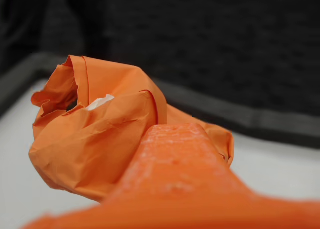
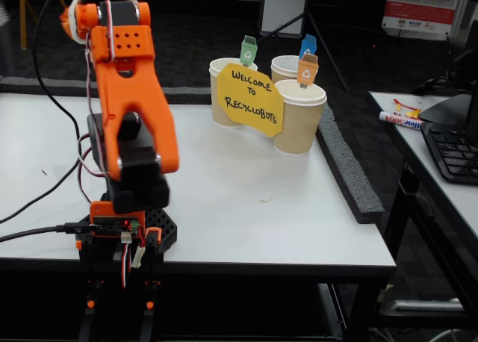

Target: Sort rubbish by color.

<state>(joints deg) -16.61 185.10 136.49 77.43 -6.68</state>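
crumpled orange paper wad [image 1: 95, 139], matte tool finger [image 1: 170, 164]

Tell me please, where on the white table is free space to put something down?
Free: the broad white table between the arm base and the paper cups, down to the front edge. Crowded: the far right corner, with three cups and the yellow sign.

An orange wad [image 1: 95, 139] sits beyond the orange finger [image 1: 170, 164]. Beneath it lies a white table [image 1: 15, 179], grey-edged.
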